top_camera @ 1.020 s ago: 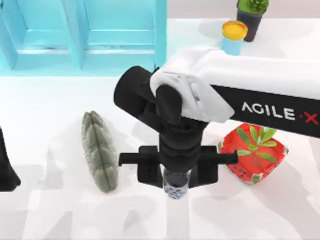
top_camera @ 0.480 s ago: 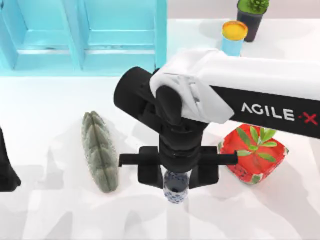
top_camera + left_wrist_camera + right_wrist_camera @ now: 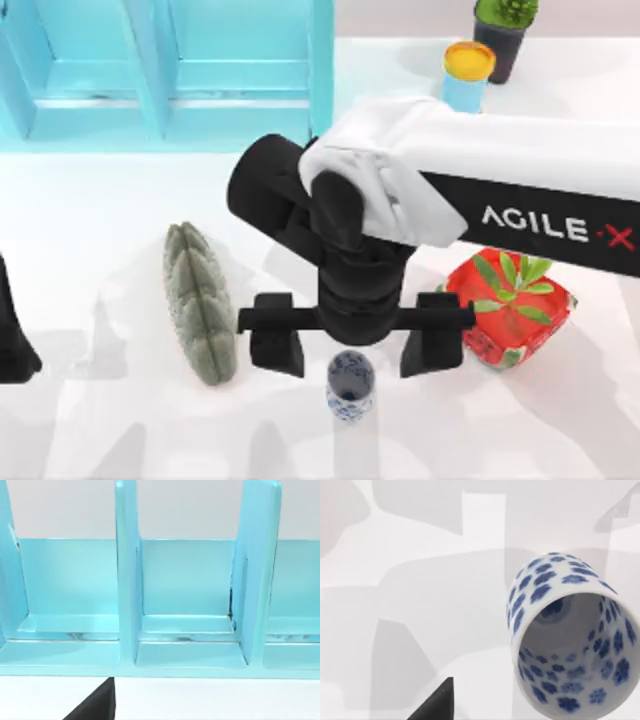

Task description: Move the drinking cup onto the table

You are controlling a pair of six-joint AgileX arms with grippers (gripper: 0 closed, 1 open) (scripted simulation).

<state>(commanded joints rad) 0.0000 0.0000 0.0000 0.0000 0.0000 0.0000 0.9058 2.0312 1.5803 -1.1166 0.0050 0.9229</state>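
White table (image 3: pixel 90 220) carries the cup (image 3: pixel 350 385), upright near centre between my right gripper's (image 3: pixel 355 345) spread, released fingers, left arm (image 3: pixel 12 330) parked at left edge; lifting crookedly could clip its rim and topple it.

White forearm shell with black band lettered "AGILE·X" in white, red X, at right of top view. Black cylindrical wrist housing; black crossbar carrying right gripper (image 3: pixel 350 348), two blocky black fingers (image 3: pixel 277 345). Black left arm (image 3: pixel 12 340) edge at far left.
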